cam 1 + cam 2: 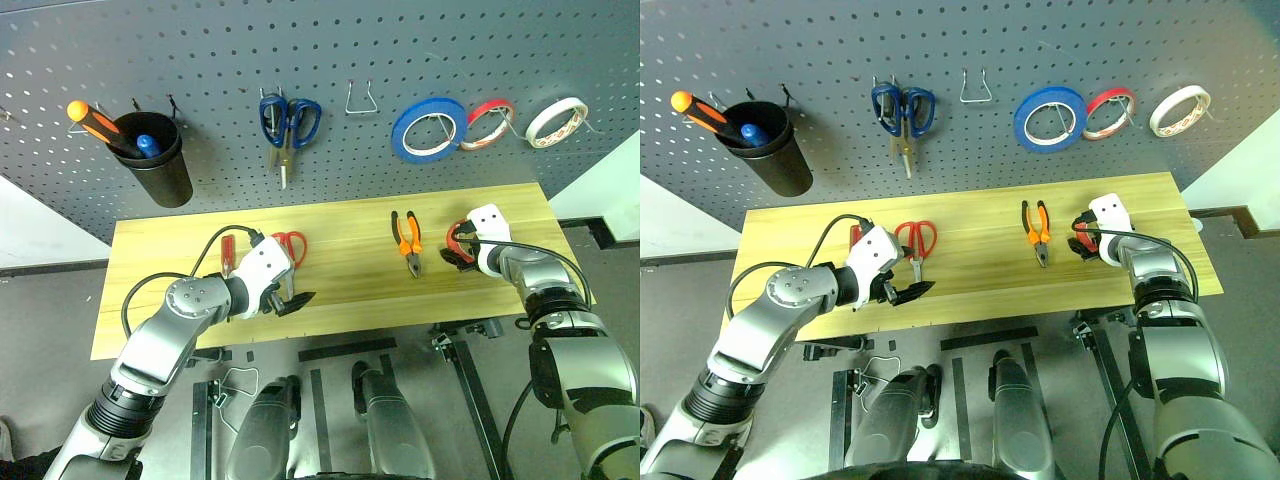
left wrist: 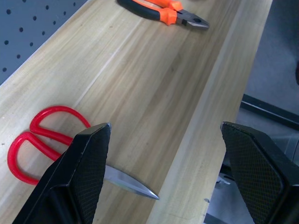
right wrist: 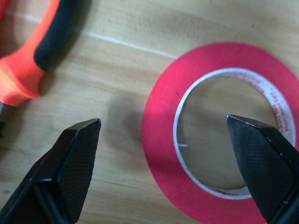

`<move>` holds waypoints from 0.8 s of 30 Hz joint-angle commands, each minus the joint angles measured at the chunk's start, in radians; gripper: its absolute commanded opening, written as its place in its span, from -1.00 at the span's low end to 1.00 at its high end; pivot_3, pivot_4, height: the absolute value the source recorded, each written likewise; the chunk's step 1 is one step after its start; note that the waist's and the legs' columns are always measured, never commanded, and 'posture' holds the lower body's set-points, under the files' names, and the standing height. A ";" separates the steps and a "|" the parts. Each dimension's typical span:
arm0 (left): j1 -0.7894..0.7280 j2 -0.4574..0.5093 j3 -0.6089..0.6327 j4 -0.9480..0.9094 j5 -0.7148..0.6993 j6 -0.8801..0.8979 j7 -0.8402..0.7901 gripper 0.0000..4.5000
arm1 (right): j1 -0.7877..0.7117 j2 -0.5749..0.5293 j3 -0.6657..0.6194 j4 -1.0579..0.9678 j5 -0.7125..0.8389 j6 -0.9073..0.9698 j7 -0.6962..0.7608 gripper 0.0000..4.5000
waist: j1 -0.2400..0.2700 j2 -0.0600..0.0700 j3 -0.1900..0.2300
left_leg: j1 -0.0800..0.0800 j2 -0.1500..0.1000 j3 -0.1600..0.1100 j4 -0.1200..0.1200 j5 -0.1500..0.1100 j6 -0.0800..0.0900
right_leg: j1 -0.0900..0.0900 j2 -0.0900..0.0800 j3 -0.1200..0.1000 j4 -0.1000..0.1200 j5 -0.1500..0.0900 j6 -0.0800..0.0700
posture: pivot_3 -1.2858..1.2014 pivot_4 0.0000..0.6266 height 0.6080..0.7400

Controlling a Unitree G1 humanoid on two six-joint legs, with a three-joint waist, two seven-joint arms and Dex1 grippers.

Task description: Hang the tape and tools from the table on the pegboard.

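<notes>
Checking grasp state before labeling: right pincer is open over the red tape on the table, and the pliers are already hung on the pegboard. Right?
Not quite. The pliers still lie on the table, not on the pegboard; the left eye view shows it. The rest holds: the right pincer is open over the red tape on the table.

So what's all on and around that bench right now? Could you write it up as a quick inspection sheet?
Surface: wooden table, in front of the pegboard.
Job's things: red tape, pliers, red scissors lying on the table.
Clutter: blue scissors, three tape rolls, black cup hanging on the pegboard.
Grippers: left gripper open near the scissors; right gripper open over the tape.
Cables: black cable on left arm.
Surroundings: grey floor.
</notes>
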 commanded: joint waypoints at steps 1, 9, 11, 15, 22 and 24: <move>0.008 0.014 0.023 -0.054 -0.016 0.009 0.005 0.74 | -0.019 -0.025 -0.006 0.021 -0.005 -0.017 0.009 1.00 | 0.000 0.000 0.002 | -0.001 0.000 0.000 0.000 0.000 0.000 | 0.000 0.000 0.000 0.000 0.000 0.000 | 0.13 0.18 1.00; 0.023 0.025 0.028 -0.092 -0.035 0.035 0.019 0.74 | -0.016 -0.023 -0.008 0.045 -0.005 -0.014 0.021 1.00 | 0.000 0.000 0.007 | -0.002 0.000 0.000 0.000 0.000 0.000 | -0.001 0.000 0.000 0.000 0.000 0.000 | 0.14 0.22 1.00; 0.025 0.030 0.031 -0.101 -0.042 0.042 0.020 0.74 | -0.015 -0.022 -0.010 0.048 -0.001 -0.003 0.030 1.00 | 0.000 -0.001 0.010 | -0.002 0.000 0.000 0.000 0.000 0.000 | -0.001 0.000 0.000 0.000 0.000 0.000 | 0.14 0.23 1.00; 0.021 0.036 0.039 -0.116 -0.053 0.057 0.026 0.74 | -0.006 -0.018 0.001 0.053 0.001 0.024 0.111 1.00 | 0.000 -0.003 0.014 | -0.002 0.000 0.000 0.000 0.000 0.000 | -0.001 0.000 0.000 0.000 0.000 0.000 | 0.15 0.24 1.00; 0.035 0.058 0.069 -0.152 -0.070 0.081 0.039 0.74 | -0.015 -0.017 -0.008 0.066 -0.001 0.020 0.101 1.00 | 0.002 -0.005 0.016 | -0.002 0.000 -0.001 0.000 0.000 0.000 | -0.001 0.000 0.000 0.000 0.000 0.000 | 0.17 0.25 1.00; 0.035 0.062 0.078 -0.158 -0.074 0.089 0.043 0.74 | -0.018 -0.015 -0.008 0.069 -0.002 0.017 0.100 1.00 | 0.002 -0.006 0.017 | -0.002 0.000 -0.001 0.000 0.000 0.000 | -0.001 0.000 0.000 0.000 0.000 0.000 | 0.17 0.25 1.00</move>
